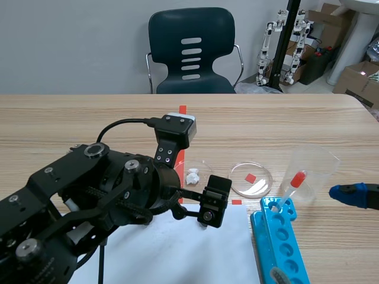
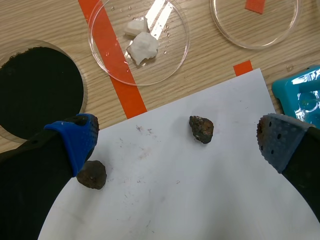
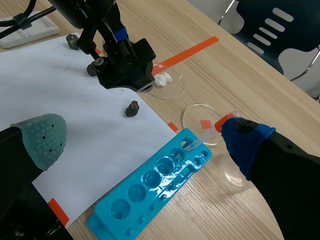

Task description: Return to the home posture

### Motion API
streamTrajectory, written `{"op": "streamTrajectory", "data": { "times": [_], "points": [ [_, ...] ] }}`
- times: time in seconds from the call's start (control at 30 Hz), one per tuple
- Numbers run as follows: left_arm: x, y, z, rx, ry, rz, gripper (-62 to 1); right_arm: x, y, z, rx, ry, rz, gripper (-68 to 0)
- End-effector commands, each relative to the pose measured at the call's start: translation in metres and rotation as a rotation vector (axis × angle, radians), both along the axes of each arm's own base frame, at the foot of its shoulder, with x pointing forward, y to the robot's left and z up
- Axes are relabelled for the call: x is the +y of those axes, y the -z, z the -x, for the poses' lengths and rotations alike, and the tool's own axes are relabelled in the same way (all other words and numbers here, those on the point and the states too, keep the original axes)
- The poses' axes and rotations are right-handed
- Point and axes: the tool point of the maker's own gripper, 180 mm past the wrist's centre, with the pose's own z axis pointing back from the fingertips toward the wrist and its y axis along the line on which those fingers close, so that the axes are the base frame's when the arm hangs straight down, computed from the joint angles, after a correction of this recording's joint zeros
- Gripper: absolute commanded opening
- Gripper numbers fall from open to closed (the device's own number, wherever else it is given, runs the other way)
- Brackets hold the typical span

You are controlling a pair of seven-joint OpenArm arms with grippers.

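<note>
My left gripper [image 1: 213, 207] hangs open over the far edge of a white paper sheet [image 1: 177, 248]. In the left wrist view its fingers [image 2: 75, 142] stand wide apart with nothing held. A dark rock [image 2: 201, 129] lies on the paper ahead of them, and a second rock [image 2: 92, 174] lies by the blue-padded finger. My right gripper [image 3: 145, 145] is open and empty above a blue tube rack [image 3: 155, 187]. In the scene view its blue fingertip [image 1: 349, 195] shows at the right edge and its grey-green one at the bottom, over the rack.
A petri dish with white lumps [image 2: 140, 45], an empty petri dish [image 2: 255, 22] and a dish of black material [image 2: 37, 90] lie beyond the paper. A red-capped dropper [image 1: 293, 186] leans in the rack beside a clear cup [image 1: 311, 171]. A chair [image 1: 192, 50] stands behind the table.
</note>
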Motion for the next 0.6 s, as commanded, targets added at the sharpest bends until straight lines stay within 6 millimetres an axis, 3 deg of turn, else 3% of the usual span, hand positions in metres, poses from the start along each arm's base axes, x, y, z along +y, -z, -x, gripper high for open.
{"op": "streamTrajectory", "data": {
  "times": [0.0, 0.57],
  "points": [
    [-0.0033, -0.0062, -0.0038, -0.017, 0.0, 0.016, 1.4, 0.0002, -0.0064, -0.0033, -0.023, -0.003, -0.01, -2.0],
    [0.0014, -0.0039, -0.0036, -0.017, 0.003, 0.002, 1.4, 0.0002, -0.0064, -0.0033, -0.023, -0.003, -0.01, -2.0]
  ]
}}
